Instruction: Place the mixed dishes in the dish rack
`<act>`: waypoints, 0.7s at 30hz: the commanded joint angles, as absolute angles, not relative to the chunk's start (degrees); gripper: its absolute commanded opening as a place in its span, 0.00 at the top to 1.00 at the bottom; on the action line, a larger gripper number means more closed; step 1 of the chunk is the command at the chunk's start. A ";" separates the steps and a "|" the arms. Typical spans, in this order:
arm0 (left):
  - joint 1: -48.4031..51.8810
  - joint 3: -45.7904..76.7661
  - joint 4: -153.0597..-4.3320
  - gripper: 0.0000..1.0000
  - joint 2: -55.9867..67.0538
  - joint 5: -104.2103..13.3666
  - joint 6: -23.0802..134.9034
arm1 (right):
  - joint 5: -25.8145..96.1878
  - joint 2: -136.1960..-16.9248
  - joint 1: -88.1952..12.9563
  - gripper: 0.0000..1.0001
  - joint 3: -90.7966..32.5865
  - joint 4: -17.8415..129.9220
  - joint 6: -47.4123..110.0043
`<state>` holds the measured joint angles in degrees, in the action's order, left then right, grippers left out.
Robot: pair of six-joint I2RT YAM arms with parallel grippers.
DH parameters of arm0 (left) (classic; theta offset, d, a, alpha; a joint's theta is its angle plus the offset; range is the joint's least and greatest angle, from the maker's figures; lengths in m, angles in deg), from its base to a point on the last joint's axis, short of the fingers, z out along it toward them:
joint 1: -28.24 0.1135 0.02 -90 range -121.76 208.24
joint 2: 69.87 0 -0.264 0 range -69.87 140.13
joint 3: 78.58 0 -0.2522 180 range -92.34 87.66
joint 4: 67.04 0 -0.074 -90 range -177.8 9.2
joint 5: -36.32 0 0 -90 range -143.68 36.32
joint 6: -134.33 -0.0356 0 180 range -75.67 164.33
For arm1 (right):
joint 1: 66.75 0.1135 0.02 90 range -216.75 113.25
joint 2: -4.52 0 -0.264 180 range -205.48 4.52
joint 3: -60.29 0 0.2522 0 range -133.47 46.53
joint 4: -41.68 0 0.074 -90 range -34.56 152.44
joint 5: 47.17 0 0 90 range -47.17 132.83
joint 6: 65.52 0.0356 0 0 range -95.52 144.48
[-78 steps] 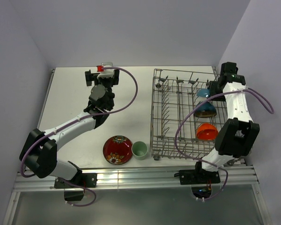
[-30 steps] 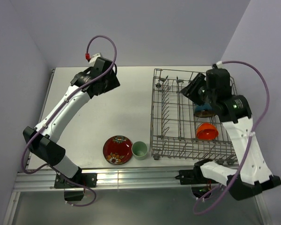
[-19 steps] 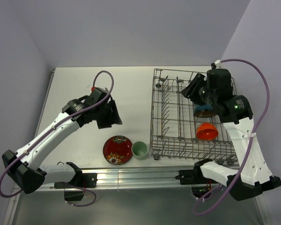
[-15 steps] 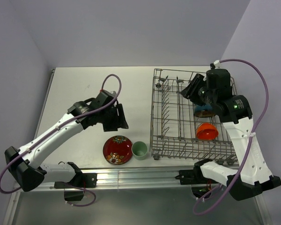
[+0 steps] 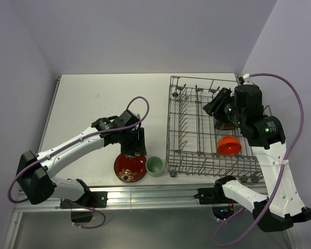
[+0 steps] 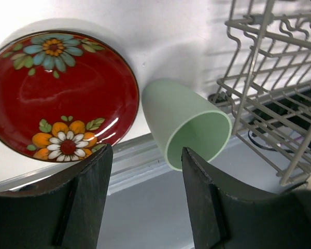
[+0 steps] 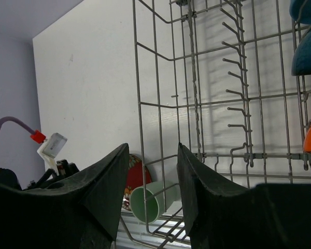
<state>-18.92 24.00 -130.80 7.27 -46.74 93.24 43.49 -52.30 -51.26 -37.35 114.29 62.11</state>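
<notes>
The red patterned plate [image 5: 129, 166] and the pale green cup [image 5: 154, 166] stand side by side at the table's near edge, left of the grey wire dish rack [image 5: 189, 124]. My left gripper [image 5: 137, 144] hangs open and empty just above the plate's far rim. In the left wrist view the plate [image 6: 59, 96] and cup [image 6: 186, 124] lie beyond the open left gripper [image 6: 145, 207]. The orange-red bowl [image 5: 229, 146] and the blue bowl sit in the rack's right side. My right gripper [image 5: 218, 104] is open and empty above the rack, partly hiding the blue bowl [image 7: 307, 52].
The rack's near left corner [image 6: 238, 98] stands close beside the cup. A metal rail [image 5: 145, 197] runs along the table's front edge. Walls close in at the back and both sides. The left arm's cable [image 5: 140, 104] loops above its wrist.
My left arm has swung from the far back left of the table towards the near edge and now hangs over the red plate. My right gripper has shifted left above the rack.
</notes>
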 commanded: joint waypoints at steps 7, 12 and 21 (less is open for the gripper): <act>-20.63 26.21 -126.77 0.40 7.73 -42.79 89.77 | 43.27 -51.64 -51.63 0.50 -38.20 114.60 63.94; -22.38 28.76 -125.62 0.43 9.84 -41.03 89.51 | 43.18 -52.08 -51.63 0.50 -38.02 114.24 64.30; -23.88 30.88 -122.20 0.66 12.48 -39.88 89.69 | 41.59 -51.99 -51.63 0.50 -38.11 114.07 63.86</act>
